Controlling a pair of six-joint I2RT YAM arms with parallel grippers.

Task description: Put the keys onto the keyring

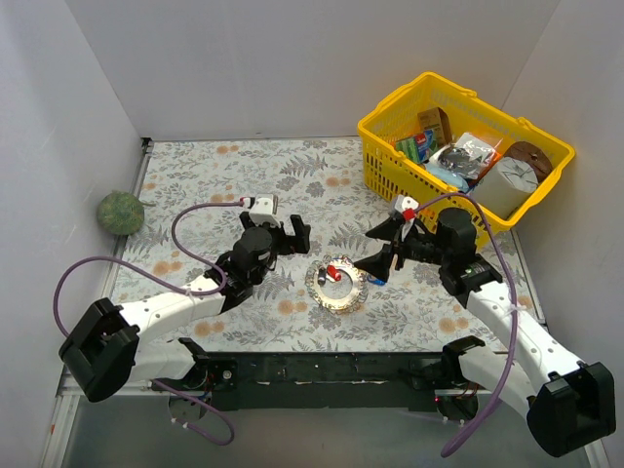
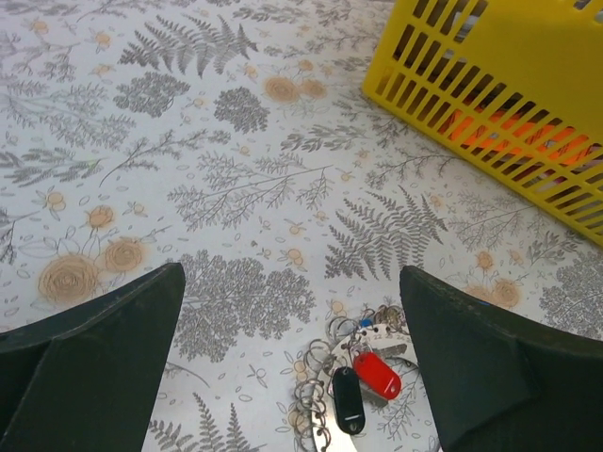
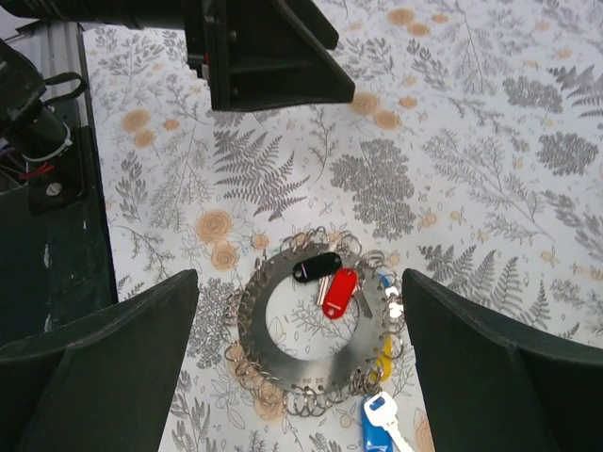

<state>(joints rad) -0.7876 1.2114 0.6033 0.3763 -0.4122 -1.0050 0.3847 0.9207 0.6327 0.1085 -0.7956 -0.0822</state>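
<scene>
The keyring, a flat silvery disc edged with many small wire loops, lies on the floral cloth between my two grippers. Keys with a red head and a black head rest on its upper part. A blue-headed key and a yellow one lie at the ring's rim. My left gripper hangs open to the ring's upper left, holding nothing; its view shows the ring, red head and black head low between the fingers. My right gripper is open above the ring's right side.
A yellow basket full of assorted items stands at the back right, and its slatted wall fills the left wrist view's upper right. A green ball sits by the left wall. White walls enclose the table on three sides.
</scene>
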